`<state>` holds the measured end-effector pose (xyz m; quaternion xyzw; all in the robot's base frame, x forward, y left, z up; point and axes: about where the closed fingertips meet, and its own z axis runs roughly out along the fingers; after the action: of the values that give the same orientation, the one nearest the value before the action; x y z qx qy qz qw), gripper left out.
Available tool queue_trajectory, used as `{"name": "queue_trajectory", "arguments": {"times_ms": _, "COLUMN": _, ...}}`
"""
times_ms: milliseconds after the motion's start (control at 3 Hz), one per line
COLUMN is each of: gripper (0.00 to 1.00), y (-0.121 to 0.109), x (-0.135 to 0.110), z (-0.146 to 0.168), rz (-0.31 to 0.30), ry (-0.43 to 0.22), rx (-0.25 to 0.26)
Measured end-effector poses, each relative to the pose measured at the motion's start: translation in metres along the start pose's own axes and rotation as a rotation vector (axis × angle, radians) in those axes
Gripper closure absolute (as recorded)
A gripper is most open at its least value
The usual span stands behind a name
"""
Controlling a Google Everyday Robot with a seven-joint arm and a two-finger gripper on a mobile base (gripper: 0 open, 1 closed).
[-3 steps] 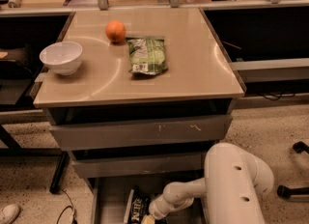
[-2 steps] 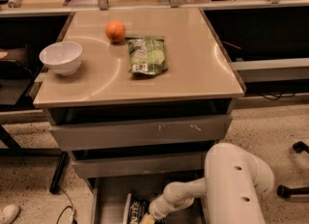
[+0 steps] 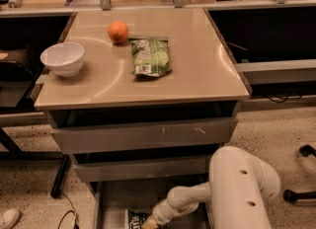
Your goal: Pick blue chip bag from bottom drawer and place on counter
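The chip bag has shifted since a second ago: your gripper (image 3: 149,221) sits low in the open grey metal bottom drawer (image 3: 118,196), right beside the crinkly navy-blue chip bag with white lettering (image 3: 134,219) lying on the flat drawer floor. You cannot tell how the jaws stand. On the glossy beige worktop (image 3: 197,70) rest a round white bowl (image 3: 63,58), a smooth orange fruit (image 3: 118,31) and a green-and-white snack bag (image 3: 150,56).
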<state>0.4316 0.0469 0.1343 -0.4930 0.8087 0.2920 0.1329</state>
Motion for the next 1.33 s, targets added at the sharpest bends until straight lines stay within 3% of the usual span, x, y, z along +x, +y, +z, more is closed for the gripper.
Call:
{"name": "queue_trajectory", "arguments": {"times_ms": 333, "gripper": 0.88, "y": 0.000, "x": 0.000, "z": 0.000, "rz": 0.000, "ry": 0.000, "rx": 0.000}}
{"name": "queue_trajectory", "arguments": {"times_ms": 667, "gripper": 1.00, "y": 0.004, "x": -0.003, "z": -0.004, "rz": 0.000, "ry": -0.013, "rx": -0.012}}
{"name": "queue_trajectory", "arguments": {"times_ms": 1000, "gripper": 1.00, "y": 0.020, "x": -0.016, "z": -0.038, "rz": 0.022, "ry": -0.062, "rx": -0.044}}
{"name": "queue_trajectory", "arguments": {"times_ms": 1333, "gripper": 1.00, "y": 0.031, "x": -0.024, "z": -0.085, "rz": 0.078, "ry": -0.093, "rx": -0.021}}
